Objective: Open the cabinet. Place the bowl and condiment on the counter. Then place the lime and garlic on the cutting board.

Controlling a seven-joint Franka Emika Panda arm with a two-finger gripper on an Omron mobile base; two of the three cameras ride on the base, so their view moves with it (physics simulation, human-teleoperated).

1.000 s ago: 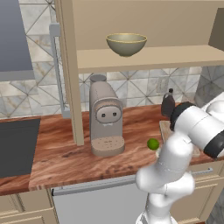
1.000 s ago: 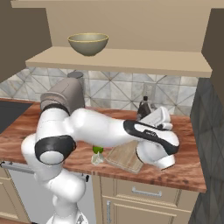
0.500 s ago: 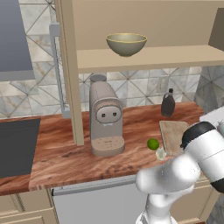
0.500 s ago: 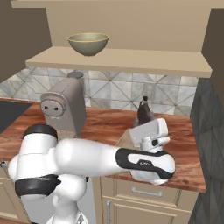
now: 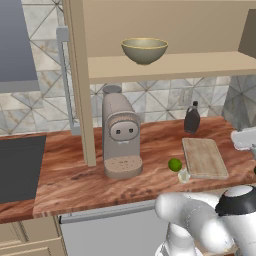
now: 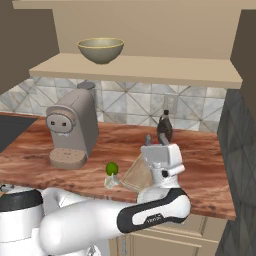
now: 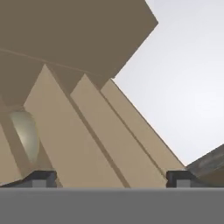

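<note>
The cabinet [image 5: 165, 20] stands open, with the olive bowl [image 5: 144, 50] on its shelf [image 6: 135, 70]. On the counter [image 5: 75, 175] the dark condiment bottle [image 5: 192, 119] stands behind the cutting board [image 5: 204, 157]. The lime [image 5: 174, 164] lies on the counter just left of the board. The pale garlic [image 5: 183, 175] sits by the board's near left corner. My gripper [image 6: 157, 141] hangs beside the board's right end, pointing up, open and holding nothing. In the hand view my gripper [image 7: 111, 178] faces the cabinet's shelves, and the bowl [image 7: 24, 135] shows at the left.
A beige coffee machine [image 5: 120, 135] stands on the counter left of the lime. The open cabinet door [image 5: 77, 80] with its grey handle [image 5: 64, 80] juts out above it. A dark cooktop [image 5: 20, 165] is at the far left. A dark wall [image 6: 240, 165] closes the right end.
My arm has swung down and to the right, away from over the cutting board, and the hand has turned to point upward. The lime, bottle and bowl have not moved.
</note>
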